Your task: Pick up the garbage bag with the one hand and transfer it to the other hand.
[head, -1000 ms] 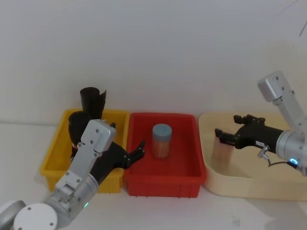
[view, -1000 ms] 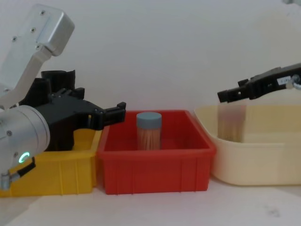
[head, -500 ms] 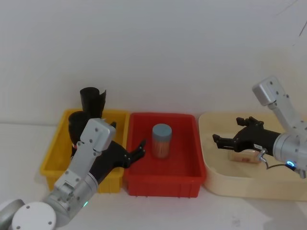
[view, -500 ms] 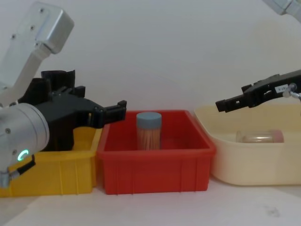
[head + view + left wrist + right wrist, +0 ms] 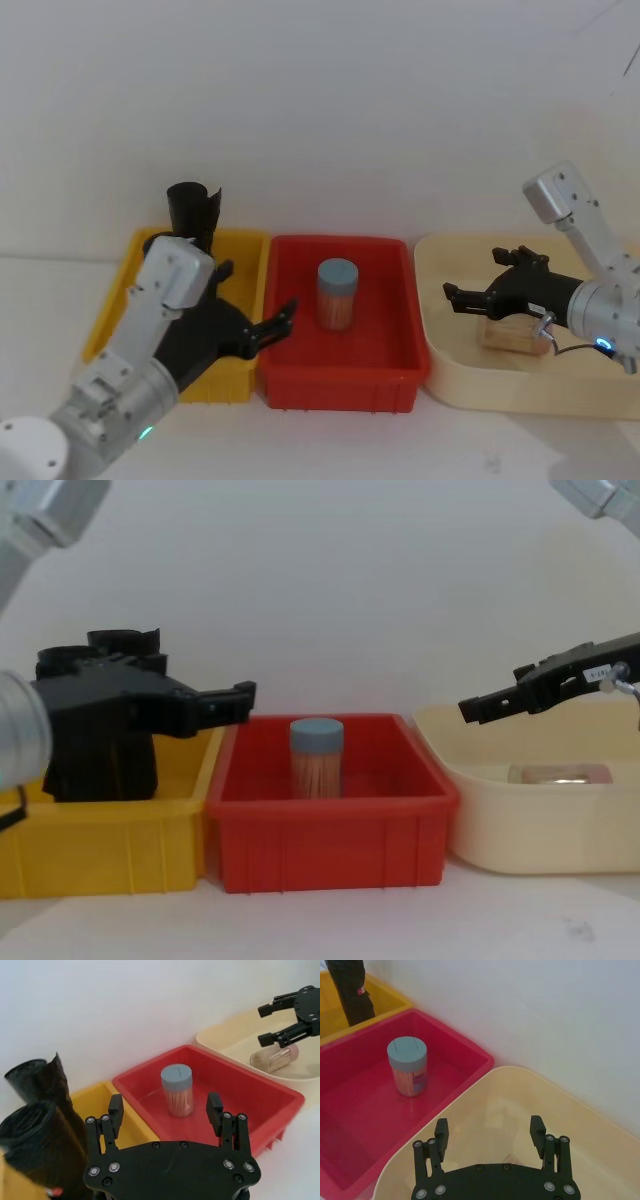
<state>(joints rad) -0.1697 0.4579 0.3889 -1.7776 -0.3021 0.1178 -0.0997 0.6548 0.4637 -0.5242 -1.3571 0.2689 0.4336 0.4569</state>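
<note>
The garbage bag (image 5: 35,1147), a thick black crinkly roll with a small red mark low on its side, stands in the yellow bin (image 5: 115,315) next to a taller notched black roll (image 5: 192,208). My left arm covers most of the bag in the head view. My left gripper (image 5: 252,292) (image 5: 165,1105) (image 5: 235,700) is open. It hangs beside the bag, over the edge between the yellow and red bins, with nothing in it. My right gripper (image 5: 470,280) (image 5: 489,1127) (image 5: 470,708) is open and empty above the cream tub (image 5: 440,380).
The red bin (image 5: 340,385) in the middle holds an upright toothpick jar (image 5: 337,293) with a grey-blue lid. A clear jar (image 5: 558,773) lies on its side in the cream tub. A white wall stands close behind the bins.
My right gripper let go of the clear jar, which now lies on its side in the cream tub. My left arm shifted left and back a little, still open.
</note>
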